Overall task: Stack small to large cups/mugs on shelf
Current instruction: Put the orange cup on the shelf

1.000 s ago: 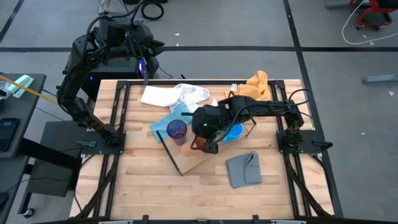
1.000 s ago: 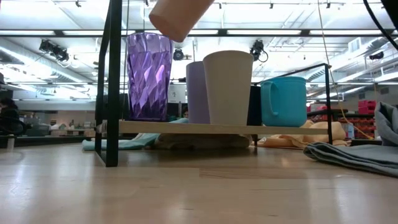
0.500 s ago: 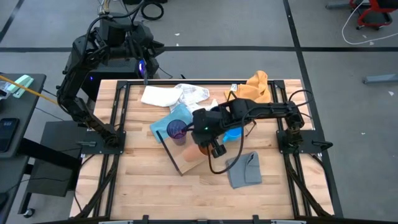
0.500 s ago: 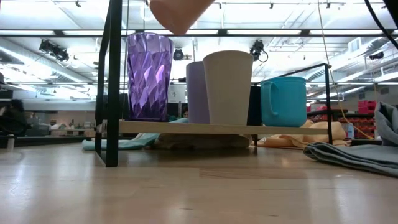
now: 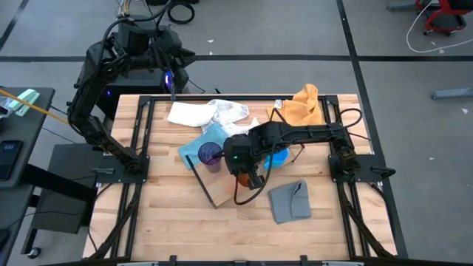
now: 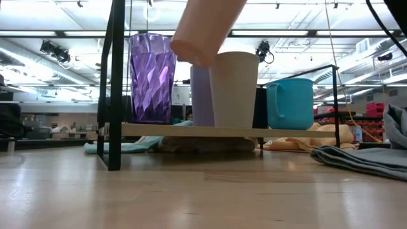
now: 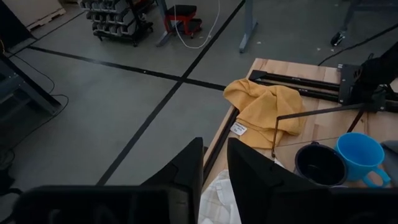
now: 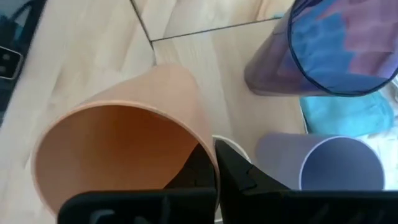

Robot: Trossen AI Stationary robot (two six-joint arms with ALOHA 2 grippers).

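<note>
My right gripper [image 5: 247, 177] is shut on the orange cup [image 6: 203, 32] and holds it tilted over the shelf [image 6: 191, 131]. The cup's base is just above the beige cup [image 6: 234, 89]. On the shelf also stand the dark purple tumbler [image 6: 151, 76], the lavender cup [image 8: 336, 165], the black mug [image 7: 320, 165] and the bright blue mug [image 6: 289, 102]. My left gripper [image 7: 214, 180] waits beyond the table's far left corner, open a little and empty. My right gripper holds the orange cup by its rim [image 8: 202, 152], one finger inside the cup and one outside. The fingers come from above, slanting down. The cup is lifted clear and tilted, its mouth toward the gripper and its base [image 6: 194, 54] lowest.
A grey cloth [image 5: 290, 201] lies near the table's right front. An orange cloth [image 5: 303, 102] and a white cloth [image 5: 207, 113] lie at the far side. A teal cloth [image 5: 194, 146] lies under the shelf's far left part. Black frame rods [image 6: 116, 83] stand at the shelf's corners.
My right gripper has come down with the orange cup and a little toward the table's front. The cup has turned more upright, and its base now hangs at the level of the beige cup's rim, where before it was well above it.
</note>
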